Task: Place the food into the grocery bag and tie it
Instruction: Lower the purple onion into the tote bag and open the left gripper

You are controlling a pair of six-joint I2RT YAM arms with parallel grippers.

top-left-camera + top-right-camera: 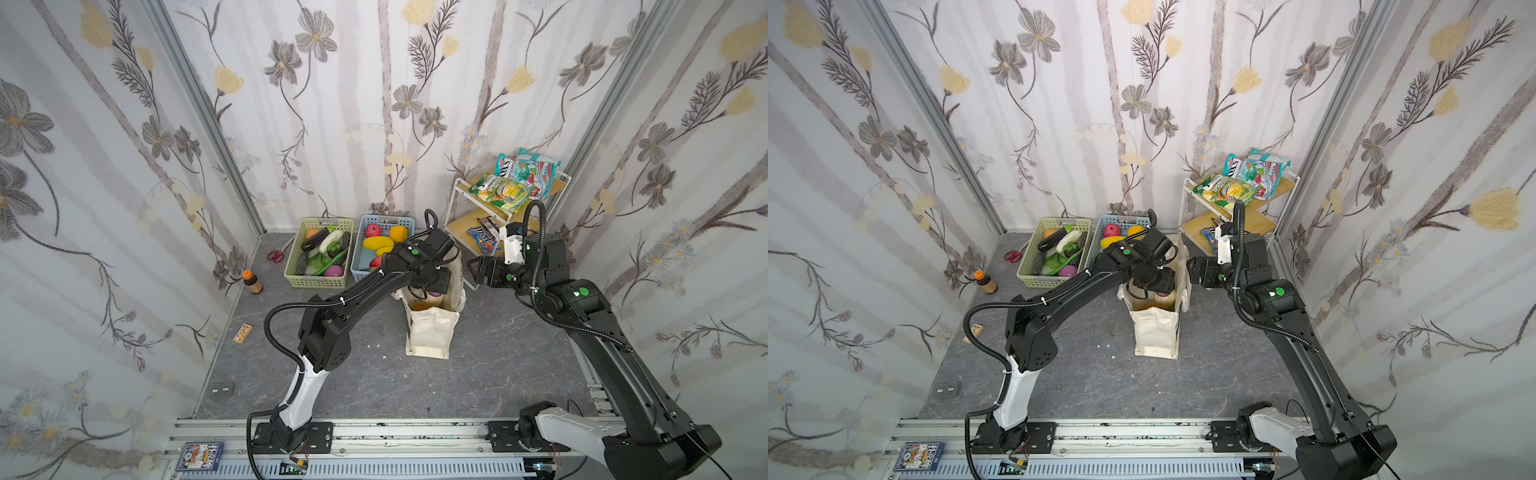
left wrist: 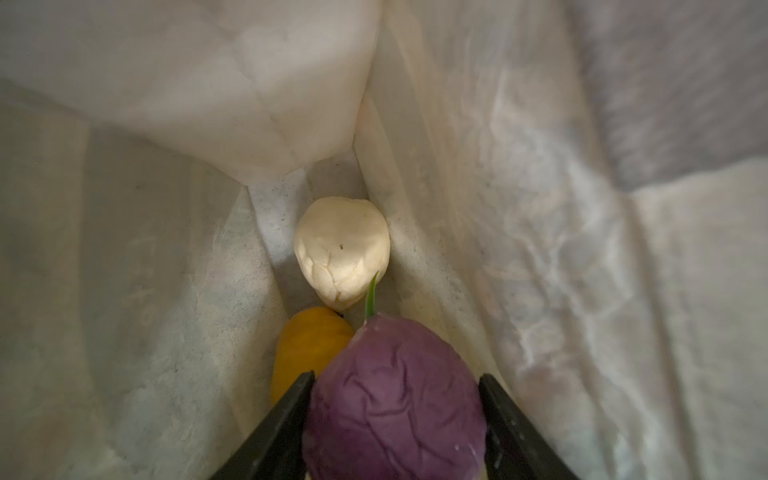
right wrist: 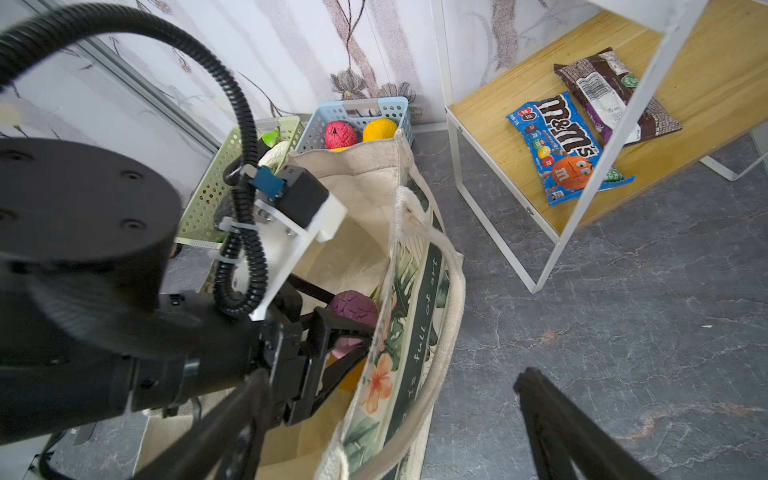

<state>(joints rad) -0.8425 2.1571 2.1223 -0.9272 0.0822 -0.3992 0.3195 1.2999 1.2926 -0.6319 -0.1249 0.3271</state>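
Grey marbled table (image 1: 498,365), boxed in by floral-papered walls (image 1: 374,104).
Mounting rail (image 1: 415,434) nearest; mid-table the grocery bag (image 1: 430,332) stands upright, left jaws inside it clasping a purple vegetable (image 2: 395,407) (cream piece (image 2: 343,249), orange piece (image 2: 309,349) beneath); right jaws spread, empty, just beside the bag; green basket (image 1: 316,280), blue basket (image 1: 386,219), shelf (image 1: 461,226) behind.

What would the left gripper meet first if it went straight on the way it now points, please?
Likely the orange toy fruit in the grocery bag, just beyond the purple toy vegetable the left gripper holds; the cream piece lies farther, but depth is unclear.
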